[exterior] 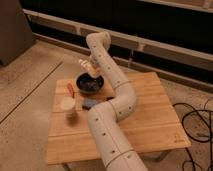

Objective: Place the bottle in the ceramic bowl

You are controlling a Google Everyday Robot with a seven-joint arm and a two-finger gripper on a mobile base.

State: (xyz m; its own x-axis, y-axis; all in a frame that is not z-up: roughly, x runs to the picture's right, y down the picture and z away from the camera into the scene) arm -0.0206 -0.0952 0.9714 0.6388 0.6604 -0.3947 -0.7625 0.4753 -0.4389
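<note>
**Bottle held over the dark bowl**

Bottle (91, 69) is seen small and cream-coloured, raised just above the far rim of the bowl (90, 83) and partly hidden by the arm (112, 107). It is gripped by the pincer (88, 65), whose pale fingers are clenched around it at the end of the arm. The bowl, round and nearly black with a glossy greyish inside, is set on the far left part of the wooden desk (150, 117). Whether the bottle touches the bowl cannot be told.

A pale round cup (67, 103) is placed nearer the desk's left edge, in front of the bowl and apart from it. A small red item (70, 90) is laid between cup and bowl, to the bowl's left. A dark bluish object (90, 103) is found just in front of the bowl, beside the arm. Black cables (197, 127) are spread on the floor to the right of the desk.
</note>
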